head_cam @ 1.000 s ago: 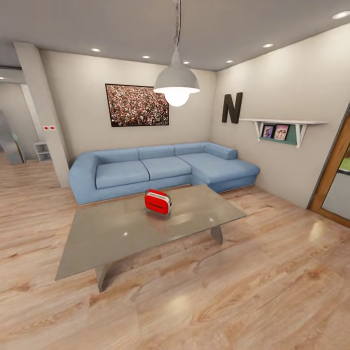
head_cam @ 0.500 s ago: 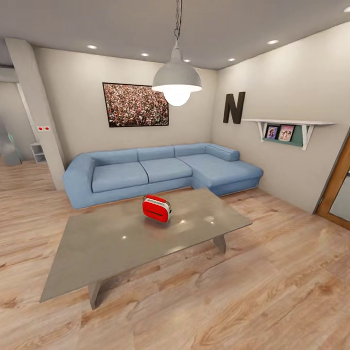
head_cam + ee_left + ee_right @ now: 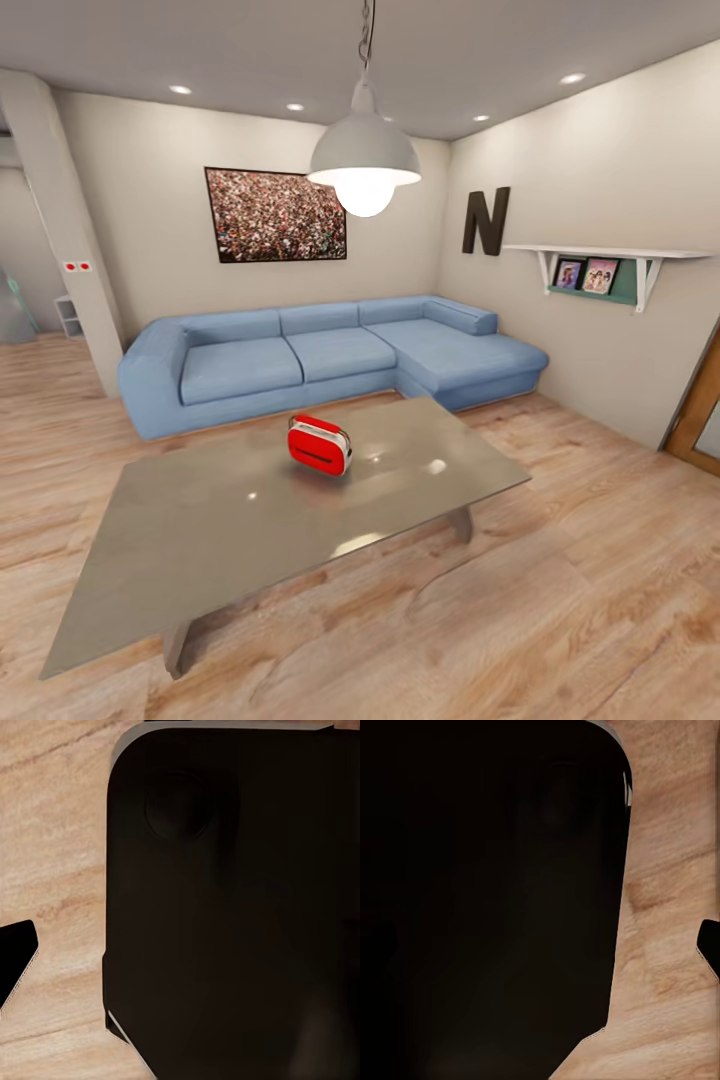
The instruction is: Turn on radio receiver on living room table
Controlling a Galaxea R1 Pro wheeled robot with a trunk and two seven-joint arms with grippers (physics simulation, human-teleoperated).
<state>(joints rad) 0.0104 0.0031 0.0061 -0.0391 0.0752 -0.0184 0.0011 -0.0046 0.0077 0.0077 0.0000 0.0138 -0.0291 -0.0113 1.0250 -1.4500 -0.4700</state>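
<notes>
The radio receiver [image 3: 320,445] stands upright on the table [image 3: 200,540], toward the far edge and about midway along it, its red face turned to the near left and its long axis running left to right, slightly skewed. Neither pincer can be seen in the head view, so its place relative to them cannot be told, nor whether their fingers are apart or together. Each wrist view shows a dark rounded body over light wood floor [image 3: 560,620]. Beyond the table sits the blue sofa [image 3: 330,350], with a framed crowd photo [image 3: 276,215] above and a pendant lamp [image 3: 364,160] overhead.
</notes>
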